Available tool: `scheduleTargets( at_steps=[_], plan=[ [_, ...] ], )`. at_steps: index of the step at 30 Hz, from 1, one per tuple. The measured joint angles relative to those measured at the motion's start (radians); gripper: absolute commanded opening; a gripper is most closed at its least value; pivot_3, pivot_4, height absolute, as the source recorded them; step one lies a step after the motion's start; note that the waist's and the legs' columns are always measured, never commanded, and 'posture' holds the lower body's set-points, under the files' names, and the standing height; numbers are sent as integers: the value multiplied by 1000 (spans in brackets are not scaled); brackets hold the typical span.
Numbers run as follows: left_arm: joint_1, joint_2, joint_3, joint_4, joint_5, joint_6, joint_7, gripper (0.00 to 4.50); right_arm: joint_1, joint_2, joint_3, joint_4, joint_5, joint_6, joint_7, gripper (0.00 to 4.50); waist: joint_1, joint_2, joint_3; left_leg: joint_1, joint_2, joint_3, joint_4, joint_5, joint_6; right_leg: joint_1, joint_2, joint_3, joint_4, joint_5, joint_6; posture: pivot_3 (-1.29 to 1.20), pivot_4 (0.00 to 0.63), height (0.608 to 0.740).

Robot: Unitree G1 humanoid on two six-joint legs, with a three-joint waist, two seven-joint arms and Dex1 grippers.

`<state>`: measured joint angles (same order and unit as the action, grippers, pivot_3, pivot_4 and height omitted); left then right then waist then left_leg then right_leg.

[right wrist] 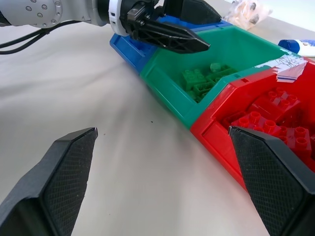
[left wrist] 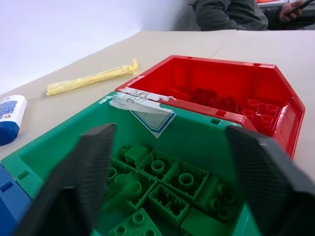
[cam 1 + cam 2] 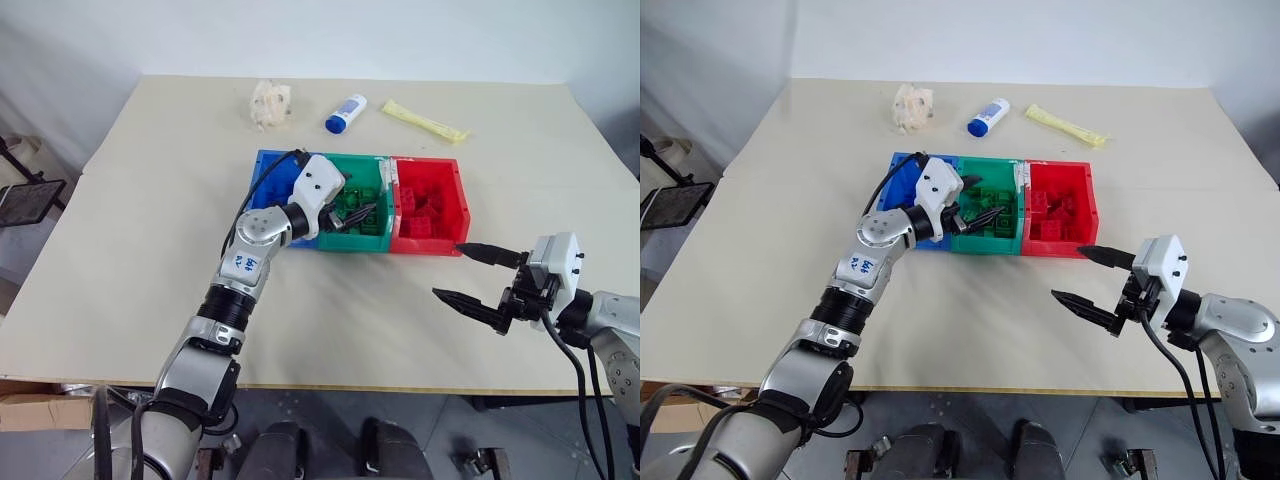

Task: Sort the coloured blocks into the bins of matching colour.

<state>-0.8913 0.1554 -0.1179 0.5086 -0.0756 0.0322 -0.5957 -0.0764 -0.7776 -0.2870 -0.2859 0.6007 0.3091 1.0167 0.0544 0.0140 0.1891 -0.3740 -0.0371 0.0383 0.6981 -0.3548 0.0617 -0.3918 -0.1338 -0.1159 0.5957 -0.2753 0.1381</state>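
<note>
I am holding my right gripper (image 3: pixel 465 270) nearest to me, at about four o'clock on the table (image 3: pixel 130 260), its two black fingers spread wide and carrying nothing, hovering above the bare top just short of the red bin (image 3: pixel 455 215).

Further out, at the table's centre, my left gripper (image 3: pixel 985 213) is hanging over the green bin (image 2: pixel 44 147) with its fingers wide apart and nothing between them. Green blocks (image 2: pixel 162 189) are lying in a heap on that bin's floor directly under my fingers, and red blocks (image 1: pixel 273 118) are filling the red bin at its three o'clock side. The blue bin (image 3: pixel 268 175) is joined at nine o'clock, partly behind my left wrist.

I am judging this as the release step for a green block. I am seeing no loose block on the table around the bins, so sorting looks close to finished. Next I should lift the left hand clear of the bin walls without clipping the rim.

Farthest, toward twelve o'clock, a blue-capped bottle (image 3: pixel 346 112) and a yellow packet (image 3: pixel 424 120) are lying untouched.
</note>
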Motion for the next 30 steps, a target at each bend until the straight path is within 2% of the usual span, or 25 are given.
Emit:
scheduleTargets(
  at_steps=[5,9,12,14,19,22,26,30],
  plan=[
    [30,24,22,-64,-26,8,-44,4460,-25,-1,3,3,0,3,7,4495,-3,0,0,0,0,0,0,0,0,0,0,0,0,0,0,0,150,740],
    [159,137,64,-270,-167,112,-202,4460,-79,-20,24,54,-8,3,50,4495,-20,0,0,0,1,-1,0,0,0,-1,1,1,1,0,0,0,150,740],
    [241,240,93,-358,-232,144,-308,4460,-119,-42,52,109,-29,-3,100,4495,-30,0,0,1,1,-1,0,0,0,0,0,1,1,0,0,0,150,740],
    [300,317,112,-362,-252,160,-378,4460,-143,-58,67,156,-48,-16,135,4495,-29,0,0,1,1,-1,0,0,0,0,0,1,1,0,0,0,150,740],
    [389,433,154,-299,-262,143,-477,4460,-185,-94,89,271,-97,-69,207,4495,-26,0,0,1,0,-2,0,0,0,1,0,0,1,0,0,0,150,740],
    [435,530,229,-244,-270,131,-506,4460,-186,-141,84,368,-135,-115,254,4495,-31,0,0,1,1,-2,-1,0,-1,0,0,0,1,0,0,0,150,740],
    [433,560,295,-171,-270,92,-492,4460,-187,-146,84,439,-171,-160,259,4495,-28,0,0,1,0,-2,0,0,-1,1,-2,0,1,0,0,0,150,740],
    [433,545,296,-151,-270,85,-472,4460,-173,-142,76,431,-173,-167,239,4495,-28,0,0,1,1,-2,0,0,-1,0,-1,0,1,0,0,0,150,740]
  ],
)
